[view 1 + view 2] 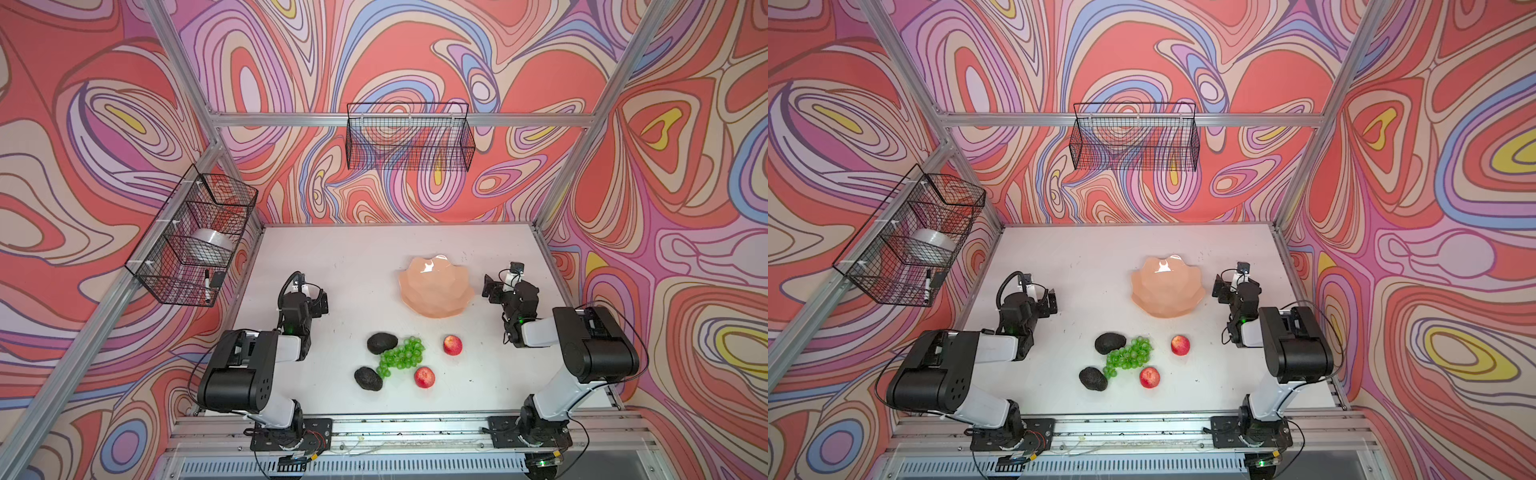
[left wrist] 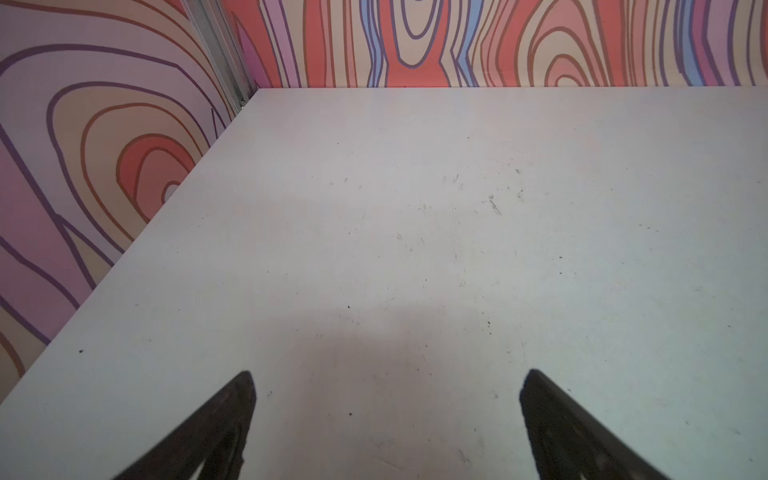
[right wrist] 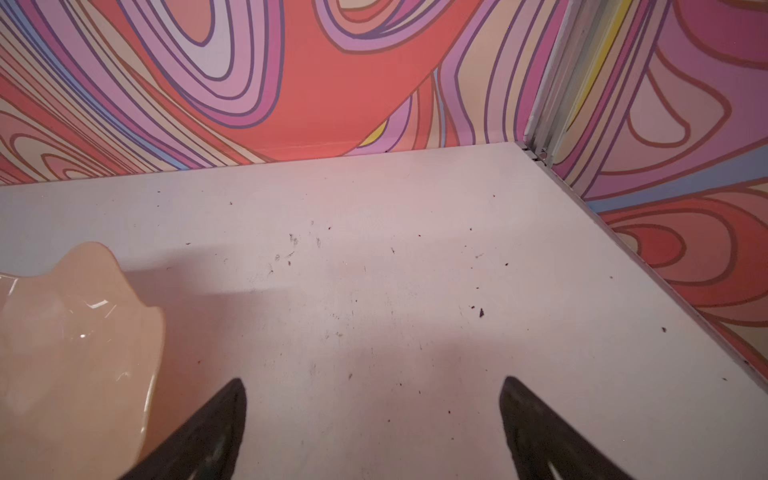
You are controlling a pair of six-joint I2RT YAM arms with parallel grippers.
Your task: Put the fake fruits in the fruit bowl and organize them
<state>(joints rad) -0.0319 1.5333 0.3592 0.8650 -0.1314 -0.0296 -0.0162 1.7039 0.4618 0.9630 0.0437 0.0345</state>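
Fingers (image 2: 216, 432) of our left gripper (image 2: 386, 374) wide apart, empty | right gripper (image 3: 374, 380) same, near fruit bowl (image 3: 83, 311) rim | fake fruits (image 1: 401, 353) on table (image 1: 332, 266) toward front edge, outside bowl | we see open table up to back wall.

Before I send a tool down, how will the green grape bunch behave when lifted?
The grape bunch lies sprawled, so it will probably flop and dangle, not lift stiffly. Its glossy beads look slippery; a pinch may slide. It seems to touch the farther avocado, so dragging could nudge that.
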